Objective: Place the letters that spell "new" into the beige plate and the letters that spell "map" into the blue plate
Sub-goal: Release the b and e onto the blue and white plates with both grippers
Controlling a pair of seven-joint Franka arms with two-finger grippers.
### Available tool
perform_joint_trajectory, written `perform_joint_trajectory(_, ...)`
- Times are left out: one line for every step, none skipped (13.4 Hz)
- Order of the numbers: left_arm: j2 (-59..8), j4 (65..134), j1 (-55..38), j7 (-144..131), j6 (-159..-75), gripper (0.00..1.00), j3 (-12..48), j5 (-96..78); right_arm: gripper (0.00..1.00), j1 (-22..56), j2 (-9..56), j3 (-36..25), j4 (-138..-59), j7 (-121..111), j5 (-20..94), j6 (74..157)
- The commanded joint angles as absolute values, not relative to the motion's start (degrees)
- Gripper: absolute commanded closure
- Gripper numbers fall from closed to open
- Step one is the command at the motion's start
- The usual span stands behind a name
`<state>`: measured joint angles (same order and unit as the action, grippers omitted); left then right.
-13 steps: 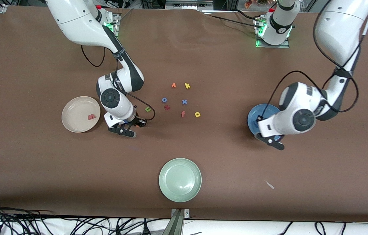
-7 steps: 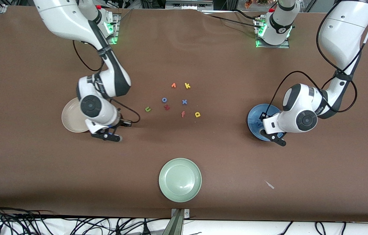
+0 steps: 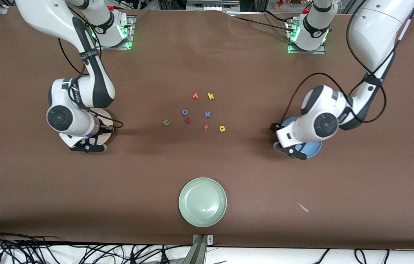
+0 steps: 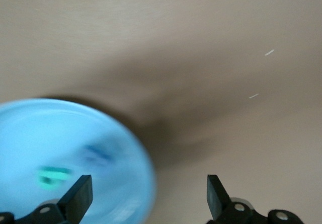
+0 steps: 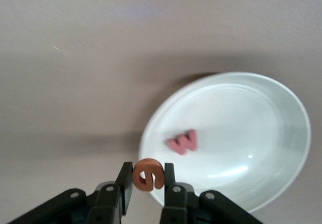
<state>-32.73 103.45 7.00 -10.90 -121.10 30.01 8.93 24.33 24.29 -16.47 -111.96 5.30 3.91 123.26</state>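
nearby, pale green plate (image 3: 202, 202), scattered letters (image 3: 207, 114); nothing blocking.

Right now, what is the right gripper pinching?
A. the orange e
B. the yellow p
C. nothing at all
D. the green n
A: in the right wrist view the right gripper is shut on the orange e, over the edge of the beige plate, where the salmon-red w lies.

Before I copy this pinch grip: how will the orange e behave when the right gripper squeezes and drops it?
The orange e looks like thick foam, so it probably gives slightly between the right gripper pads. Tiny beside the beige plate, it is likely very light. Being flat, it should land flat like the w, not roll.
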Motion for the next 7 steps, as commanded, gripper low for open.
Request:
perform_joint_trajectory(-32.6,102.66,1.51,-28.15,-120.76,0.0,30.24,10.2,0.84,24.61,20.65,-19.59,-120.49,-1.39,4.74,129.97)
perform_joint_trajectory(-33.91,101.35,0.28,-33.61,-121.72,0.0,30.32,9.67,0.78,24.17,21.61,-19.69,-120.5,-1.67,4.75,130.51)
perform_joint_trajectory(-35.14,99.86,-2.0,-38.62,-121.9,0.0,30.32,9.76,0.53,23.82,21.8,-19.69,-120.41,-1.5,4.75,130.52)
perform_joint_trajectory(-36.9,98.02,-4.63,-43.37,-122.08,0.0,30.24,9.67,0.19,23.82,21.8,-19.69,-120.24,-1.23,4.75,130.17)
perform_joint_trajectory(-38.74,96.26,-7.09,-49.42,-122.34,0.0,30.15,10.1,0.01,23.82,21.62,-19.69,-119.97,-0.97,4.83,129.91)
perform_joint_trajectory(-40.15,94.85,-9.56,-55.31,-122.43,0.0,29.8,10.19,0.0,23.91,21.53,-19.43,-119.62,-0.88,4.83,129.64)
perform_joint_trajectory(-41.47,93.18,-11.84,-60.94,-122.87,0.0,29.01,10.2,0.0,24.34,21.45,-19.16,-119.01,-0.1,5.01,129.2)
